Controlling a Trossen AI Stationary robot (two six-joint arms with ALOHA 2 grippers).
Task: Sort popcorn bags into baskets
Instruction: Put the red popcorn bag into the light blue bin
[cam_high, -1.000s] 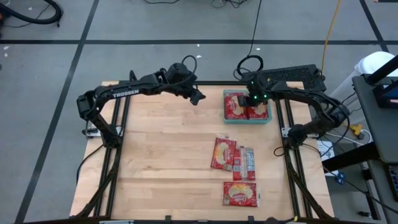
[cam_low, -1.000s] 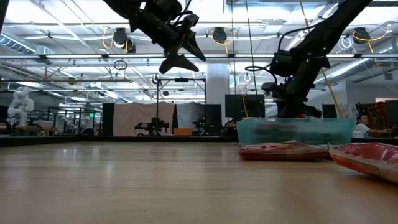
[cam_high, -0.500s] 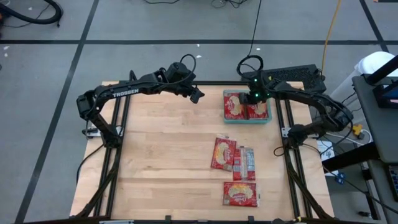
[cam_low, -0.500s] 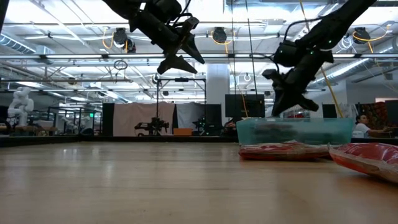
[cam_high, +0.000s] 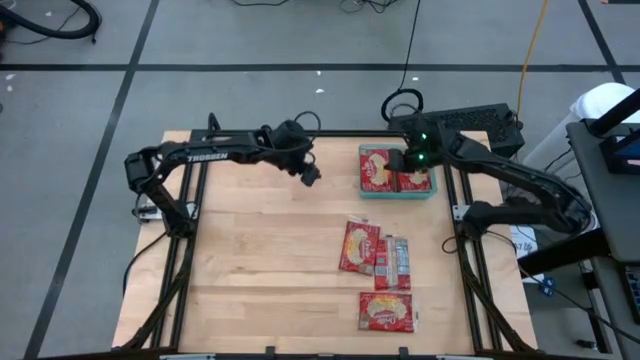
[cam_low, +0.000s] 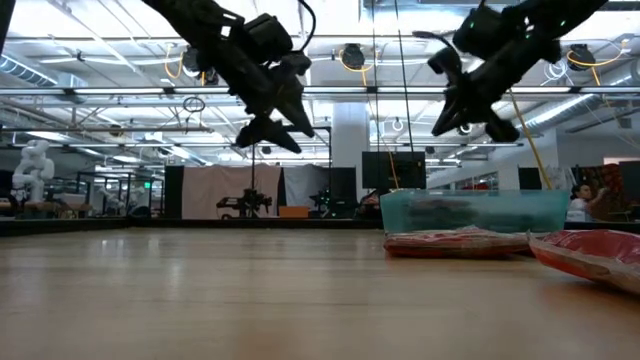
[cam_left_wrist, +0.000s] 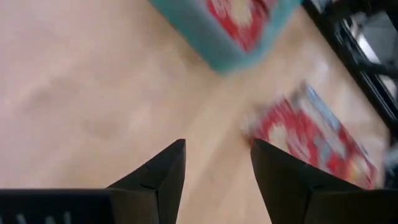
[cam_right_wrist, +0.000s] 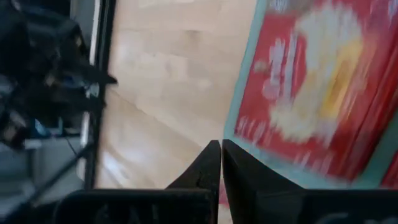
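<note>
Two grippers are raised above the table, neither holding anything. The right gripper (cam_high: 405, 160) hangs over the teal basket (cam_high: 397, 192) at the far right of the table, fingers pressed together and empty. The left gripper (cam_high: 311, 174) is in the air just left of the basket, fingers parted with bare wood showing between them. Two popcorn bags (cam_high: 378, 168) lie side by side in the basket. Two more packets (cam_high: 361, 246) rest mid-table nearer the front, overlapping; one single packet (cam_high: 386, 312) lies near the front edge.
</note>
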